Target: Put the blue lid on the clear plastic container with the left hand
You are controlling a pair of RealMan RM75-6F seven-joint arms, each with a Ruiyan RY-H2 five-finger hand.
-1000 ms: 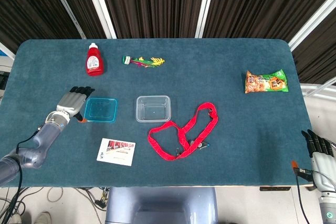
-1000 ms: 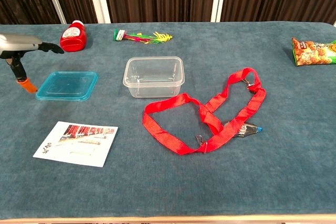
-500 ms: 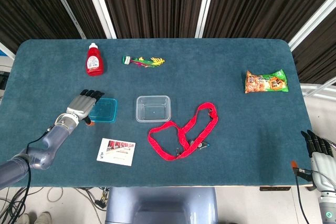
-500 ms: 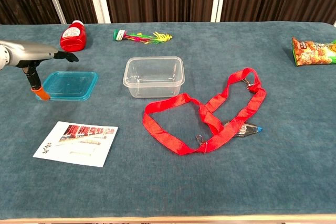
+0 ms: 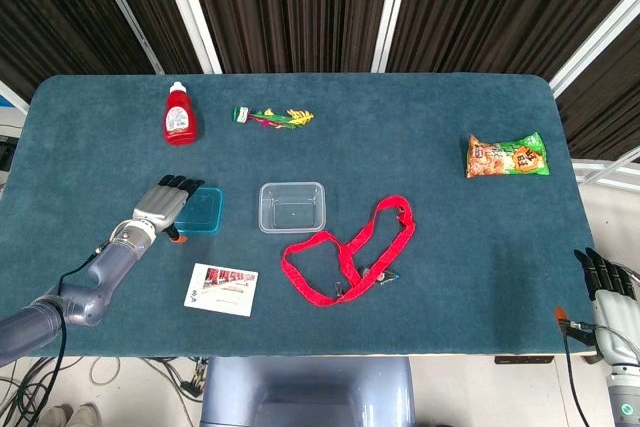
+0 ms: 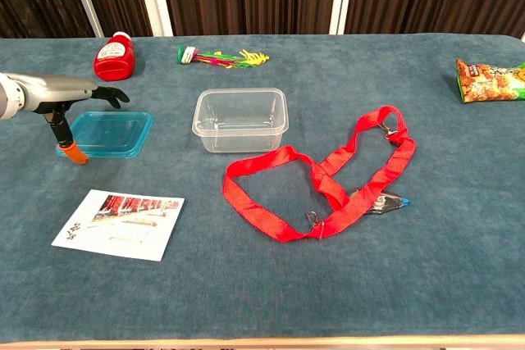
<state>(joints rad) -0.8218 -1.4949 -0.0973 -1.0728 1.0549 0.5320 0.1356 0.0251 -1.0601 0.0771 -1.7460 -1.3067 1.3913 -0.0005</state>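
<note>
The blue lid (image 5: 201, 211) (image 6: 111, 132) lies flat on the table, left of the clear plastic container (image 5: 292, 207) (image 6: 239, 119), which stands empty and upright. My left hand (image 5: 162, 203) (image 6: 74, 92) hovers over the lid's left part with its fingers stretched out flat and apart; its orange-tipped thumb points down at the lid's left edge. It holds nothing. My right hand (image 5: 605, 282) hangs off the table's near right corner, fingers extended and empty.
A red lanyard (image 5: 350, 249) (image 6: 328, 174) lies right of the container. A printed card (image 5: 221, 289) (image 6: 119, 223) is near the front. A ketchup bottle (image 5: 179, 114), colourful sticks (image 5: 272, 117) and a snack bag (image 5: 507, 156) lie farther back.
My left hand has moved right and forward, from beside the lid's left edge to over the lid, covering more of it. The lid and container have stayed put.
</note>
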